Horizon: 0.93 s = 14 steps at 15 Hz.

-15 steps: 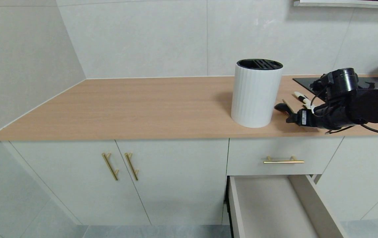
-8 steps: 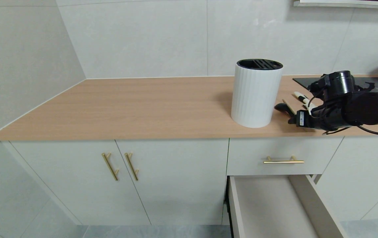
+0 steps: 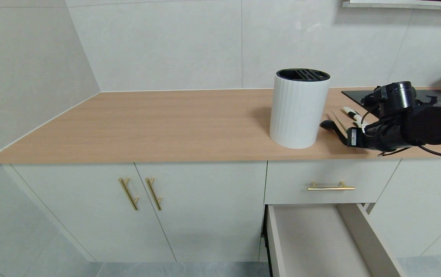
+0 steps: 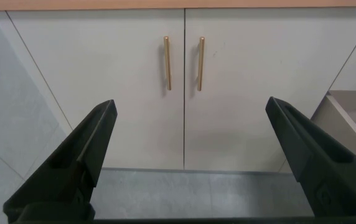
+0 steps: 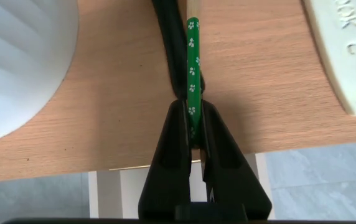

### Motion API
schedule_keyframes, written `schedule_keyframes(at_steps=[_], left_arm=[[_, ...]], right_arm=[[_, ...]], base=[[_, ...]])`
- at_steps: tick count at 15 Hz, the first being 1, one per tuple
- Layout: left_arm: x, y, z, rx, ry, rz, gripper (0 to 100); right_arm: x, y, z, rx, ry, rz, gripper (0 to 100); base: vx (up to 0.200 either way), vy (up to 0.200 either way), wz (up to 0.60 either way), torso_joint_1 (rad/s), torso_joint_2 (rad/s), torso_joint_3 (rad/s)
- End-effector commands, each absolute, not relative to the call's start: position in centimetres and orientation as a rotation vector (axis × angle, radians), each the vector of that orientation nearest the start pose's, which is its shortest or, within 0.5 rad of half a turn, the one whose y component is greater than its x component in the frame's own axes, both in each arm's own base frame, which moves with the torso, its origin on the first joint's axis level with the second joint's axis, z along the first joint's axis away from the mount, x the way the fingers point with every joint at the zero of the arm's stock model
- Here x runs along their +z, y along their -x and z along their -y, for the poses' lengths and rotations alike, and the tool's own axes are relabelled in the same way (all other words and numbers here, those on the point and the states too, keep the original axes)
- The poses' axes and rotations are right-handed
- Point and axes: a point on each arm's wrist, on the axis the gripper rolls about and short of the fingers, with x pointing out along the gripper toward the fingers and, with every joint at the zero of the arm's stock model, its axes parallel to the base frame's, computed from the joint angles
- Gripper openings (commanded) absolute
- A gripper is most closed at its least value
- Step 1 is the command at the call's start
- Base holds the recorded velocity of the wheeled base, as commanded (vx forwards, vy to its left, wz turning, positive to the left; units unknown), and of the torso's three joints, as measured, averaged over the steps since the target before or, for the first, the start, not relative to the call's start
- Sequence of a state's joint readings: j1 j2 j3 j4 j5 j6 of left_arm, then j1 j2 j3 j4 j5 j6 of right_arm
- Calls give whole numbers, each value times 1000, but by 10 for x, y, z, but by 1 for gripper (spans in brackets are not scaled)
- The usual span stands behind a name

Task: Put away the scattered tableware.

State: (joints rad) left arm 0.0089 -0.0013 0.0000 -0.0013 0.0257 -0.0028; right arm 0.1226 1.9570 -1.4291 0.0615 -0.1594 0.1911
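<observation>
Edged back toward 3 o'clock, right gripper (image 5: 192, 121) is clamped on the green chopstick (image 5: 192, 56); pick-up seems under way. Next: lift clear, carry to white holder (image 3: 299, 111) at 9 o'clock.

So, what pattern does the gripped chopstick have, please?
The chopstick is green with white paw prints; right wrist view.

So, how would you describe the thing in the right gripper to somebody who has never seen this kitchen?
On the wooden countertop, look just right of the tall white ribbed holder, near the front edge. There the right gripper is shut on a thin chopstick. Its end is green with small white prints, unlike the black utensil beside it and the white utensil farther off.
</observation>
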Motion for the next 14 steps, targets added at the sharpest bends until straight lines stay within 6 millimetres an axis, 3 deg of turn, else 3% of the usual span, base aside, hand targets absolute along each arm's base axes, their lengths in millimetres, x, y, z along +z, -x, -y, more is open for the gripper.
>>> schedule_keyframes(at_steps=[1, 5, 8, 11, 12, 14], left_arm=[[76, 23, 0, 35, 3, 2, 100], [76, 23, 0, 35, 3, 2, 100], [76, 23, 0, 35, 3, 2, 100], [76, 23, 0, 35, 3, 2, 100], [76, 23, 0, 35, 3, 2, 100], [76, 23, 0, 35, 3, 2, 100]], right_arm=[[208, -379, -41, -96, -110, -553, 0], [241, -344, -34, -103, -156, -478, 0], [267, -277, -18, -90, -179, -418, 0], [274, -207, -15, 63, -204, -401, 0], [276, -198, -14, 84, -208, -403, 0], [283, -153, -15, 216, -239, -466, 0]], base=[[0, 0, 0, 0, 0, 0], [0, 0, 0, 0, 0, 0], [0, 0, 0, 0, 0, 0], [0, 0, 0, 0, 0, 0], [0, 0, 0, 0, 0, 0], [0, 0, 0, 0, 0, 0]])
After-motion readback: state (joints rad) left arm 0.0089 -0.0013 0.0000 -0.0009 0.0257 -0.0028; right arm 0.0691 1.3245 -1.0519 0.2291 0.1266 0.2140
